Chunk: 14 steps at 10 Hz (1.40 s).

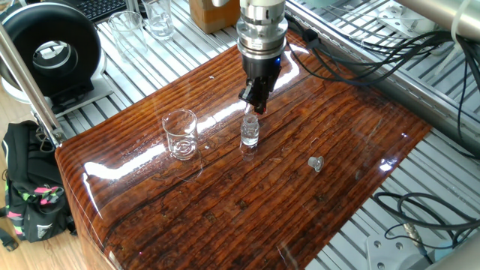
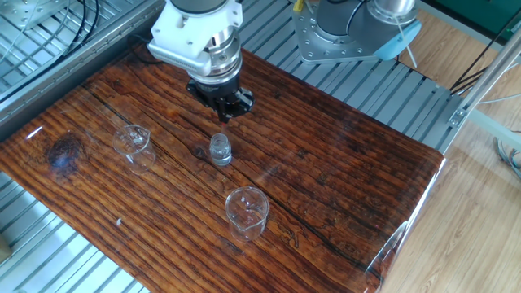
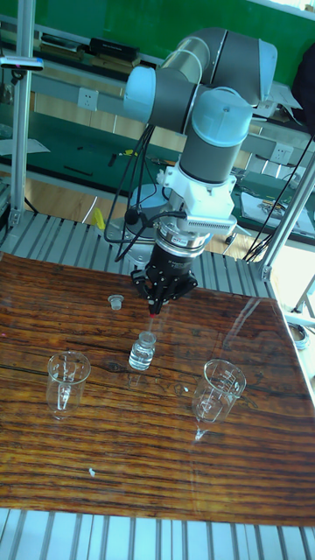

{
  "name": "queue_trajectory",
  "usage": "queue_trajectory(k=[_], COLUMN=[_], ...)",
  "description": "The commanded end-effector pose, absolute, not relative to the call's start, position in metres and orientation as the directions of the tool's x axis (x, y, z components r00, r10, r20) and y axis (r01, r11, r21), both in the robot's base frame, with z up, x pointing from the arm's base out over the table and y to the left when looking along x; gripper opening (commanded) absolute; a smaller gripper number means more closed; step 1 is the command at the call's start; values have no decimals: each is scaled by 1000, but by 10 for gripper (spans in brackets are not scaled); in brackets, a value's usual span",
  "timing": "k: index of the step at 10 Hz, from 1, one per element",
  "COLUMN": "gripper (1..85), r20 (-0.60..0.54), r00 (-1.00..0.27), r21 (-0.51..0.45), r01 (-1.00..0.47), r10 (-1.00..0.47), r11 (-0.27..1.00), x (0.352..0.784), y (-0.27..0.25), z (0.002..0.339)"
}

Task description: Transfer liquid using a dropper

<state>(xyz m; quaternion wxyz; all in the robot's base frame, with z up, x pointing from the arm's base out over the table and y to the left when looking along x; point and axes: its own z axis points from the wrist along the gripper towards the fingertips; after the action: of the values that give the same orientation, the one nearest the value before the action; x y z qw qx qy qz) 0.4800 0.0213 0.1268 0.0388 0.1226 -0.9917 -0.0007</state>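
Observation:
My gripper (image 1: 253, 97) hangs straight above a small clear vial (image 1: 250, 133) in the middle of the wooden table (image 1: 300, 210). It is shut on the dropper (image 3: 153, 317), whose red bulb shows between the fingers and whose thin clear tube points down at the vial's mouth (image 3: 143, 350). In the other fixed view the gripper (image 2: 222, 106) stands just behind the vial (image 2: 220, 149), and the dropper's tube is too faint to make out there. The liquid can be made out through the glass. A clear beaker (image 1: 181, 133) stands left of the vial.
A second beaker (image 2: 133, 142) stands on the other side of the vial. A small clear cap (image 1: 316, 162) lies loose on the wood. Off the table's far corner are more glassware (image 1: 159, 16), a black round device (image 1: 52, 49) and cables (image 1: 375, 45).

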Motion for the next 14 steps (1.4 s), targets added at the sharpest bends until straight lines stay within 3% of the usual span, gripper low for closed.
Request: queue_trajectory(k=[1, 3, 6, 8, 10, 14], gripper=[103, 160, 173, 297, 350, 390], r20=[65, 61, 62, 70, 75, 56], r00=[-964, -962, -961, -953, -949, -937], r21=[23, 27, 23, 28, 33, -13], r01=[-256, -265, -269, -293, -304, -347], r10=[-257, -266, -270, -294, -306, -346], r11=[966, 964, 963, 956, 952, 938], x=[484, 485, 486, 484, 482, 497], y=[25, 26, 25, 25, 26, 20], z=[128, 127, 127, 127, 127, 130])
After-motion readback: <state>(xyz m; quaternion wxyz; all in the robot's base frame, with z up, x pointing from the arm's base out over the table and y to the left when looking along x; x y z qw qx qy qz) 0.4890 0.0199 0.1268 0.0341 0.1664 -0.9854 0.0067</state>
